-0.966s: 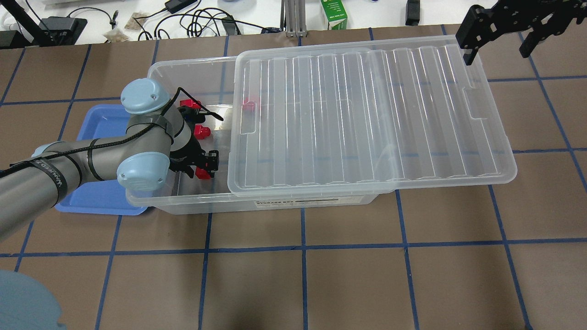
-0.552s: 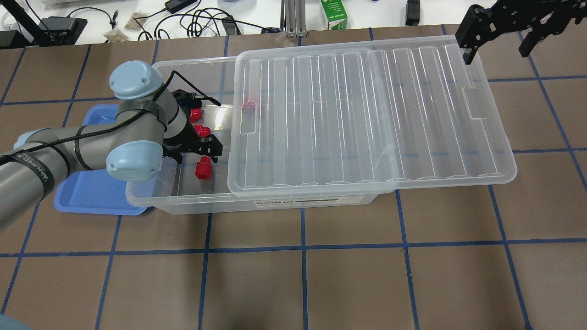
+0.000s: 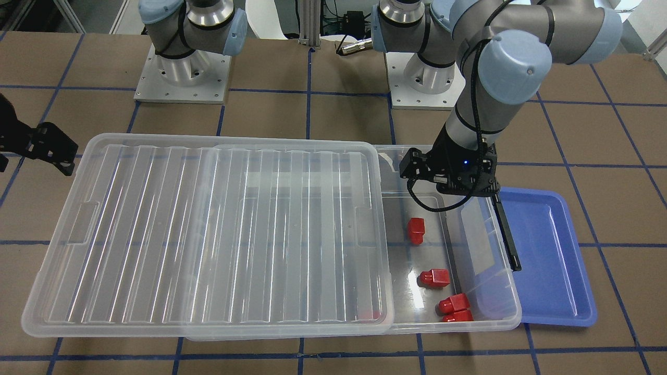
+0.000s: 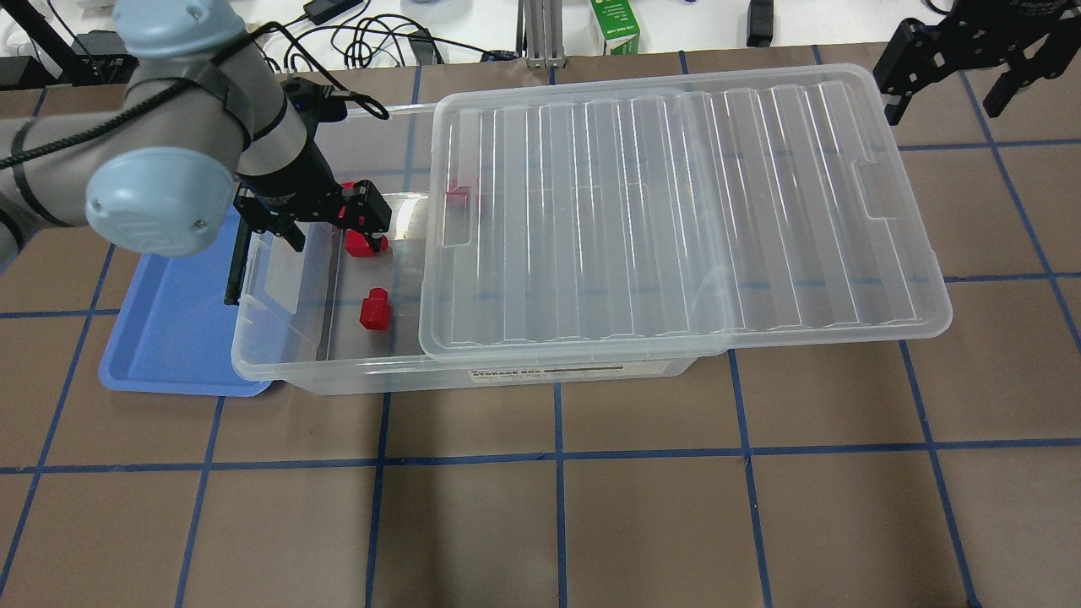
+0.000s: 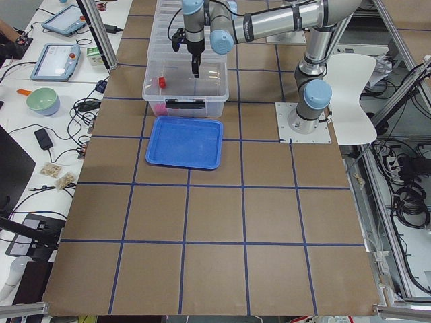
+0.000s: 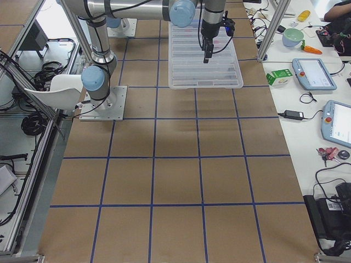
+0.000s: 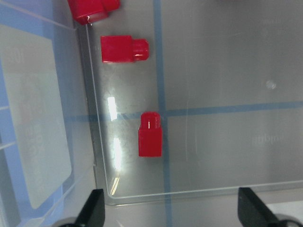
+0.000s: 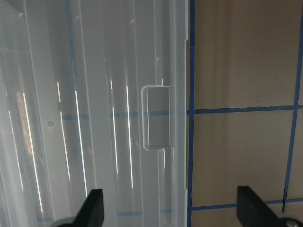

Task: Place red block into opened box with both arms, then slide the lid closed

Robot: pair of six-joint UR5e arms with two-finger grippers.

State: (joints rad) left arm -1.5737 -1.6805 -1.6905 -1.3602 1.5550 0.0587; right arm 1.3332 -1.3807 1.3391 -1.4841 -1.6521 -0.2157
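The clear box (image 4: 321,370) lies across the table, and the ribbed lid (image 4: 676,211) covers all but its left end and overhangs on the right. Several red blocks lie on the open floor: one (image 4: 374,309) near the front, others (image 3: 434,277) toward the far wall, one (image 4: 457,195) under the lid's edge. My left gripper (image 4: 312,221) hangs open and empty above that open end; its wrist view shows a block (image 7: 150,135) below it. My right gripper (image 4: 950,93) is open above the lid's right end, over the notch (image 8: 156,118).
A blue tray (image 4: 169,338) sits against the box's left end, beside the black latch bar (image 4: 234,270). A green carton (image 4: 615,25) and cables lie past the table's far edge. The arm bases (image 3: 182,78) stand on the near side of the box.
My left gripper let go of a red block, which now lies on the box floor, then rose almost straight up. The right gripper shifted slightly right.
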